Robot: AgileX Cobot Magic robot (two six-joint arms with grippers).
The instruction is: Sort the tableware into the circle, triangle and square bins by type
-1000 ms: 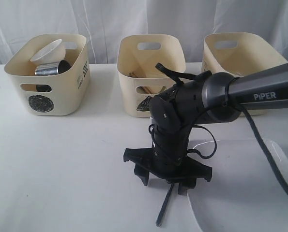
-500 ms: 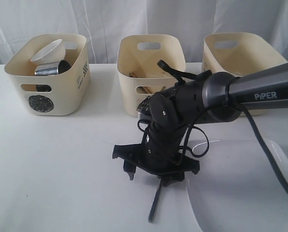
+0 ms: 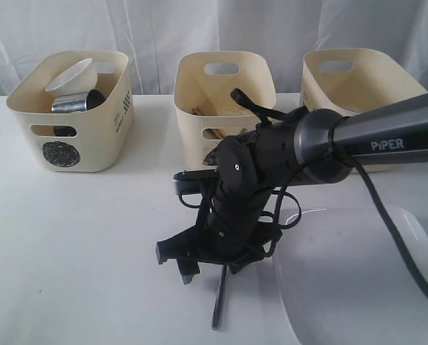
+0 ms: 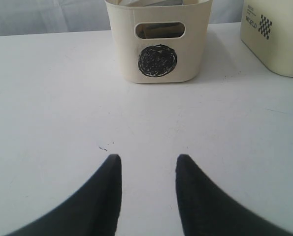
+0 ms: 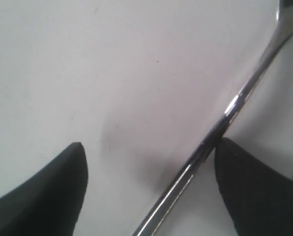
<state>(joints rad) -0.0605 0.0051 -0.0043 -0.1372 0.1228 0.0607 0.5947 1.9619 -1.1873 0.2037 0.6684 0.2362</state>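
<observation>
Leftward in the exterior view, the right gripper [image 5: 150,147] has travelled and twisted. The steel utensil [image 3: 219,305] under it has shifted the same way, away from the white square plate [image 3: 357,287]. The jaws stand partly open and straddle the handle, which lies on the table close against one finger. Nothing is grasped. Judgement: the handle now lies clear enough of the plate for a pinch. The likely destination is the middle bin [image 3: 192,93], which holds wooden chopsticks [image 3: 199,111]. The left gripper [image 4: 148,160] is parted and empty, facing the circle bin [image 4: 121,49].

"PiPER" on arm [image 3: 390,136]; "WORLD" on tub [image 4: 279,39]
</observation>
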